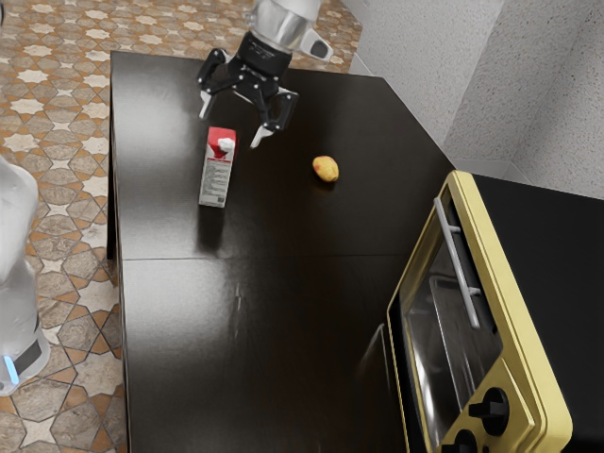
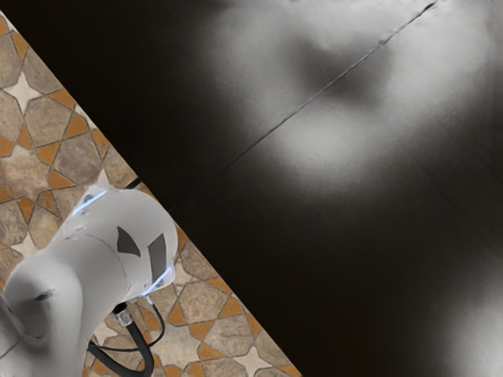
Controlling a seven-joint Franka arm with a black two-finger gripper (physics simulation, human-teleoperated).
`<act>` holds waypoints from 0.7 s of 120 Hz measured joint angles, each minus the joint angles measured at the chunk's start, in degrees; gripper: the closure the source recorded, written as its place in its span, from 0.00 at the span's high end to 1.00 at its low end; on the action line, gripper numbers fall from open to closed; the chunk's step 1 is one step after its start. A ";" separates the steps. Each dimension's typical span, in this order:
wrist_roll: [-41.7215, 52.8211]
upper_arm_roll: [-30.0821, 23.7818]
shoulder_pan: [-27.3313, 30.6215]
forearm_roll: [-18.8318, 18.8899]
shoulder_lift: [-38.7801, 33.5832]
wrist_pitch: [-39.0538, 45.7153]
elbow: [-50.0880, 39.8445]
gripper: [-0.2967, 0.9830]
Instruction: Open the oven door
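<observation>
My gripper point(image 1: 231, 125) stands open above the far part of the table in the exterior view, its two fingertips wide apart with nothing held between them. The oven point(image 1: 514, 302), yellow-framed with a black top, is at the exterior view's right. Its glass door point(image 1: 439, 330) appears closed, and a long silver handle point(image 1: 457, 262) runs along the door's upper edge. Two black knobs, one of them a round knob point(image 1: 491, 410), sit beside the door. A wide stretch of table lies between my gripper and the handle.
A red and white carton point(image 1: 217, 170) stands on the table close to the gripper in the exterior view. A yellow-orange potato-like item point(image 1: 326, 169) lies beyond it, toward the oven side. The dark table point(image 2: 330, 236) and the arm's white base point(image 2: 118, 251) appear in the wrist view.
</observation>
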 joint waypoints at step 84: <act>-48.89 -22.06 -2.43 0.01 11.27 26.74 14.43 0.77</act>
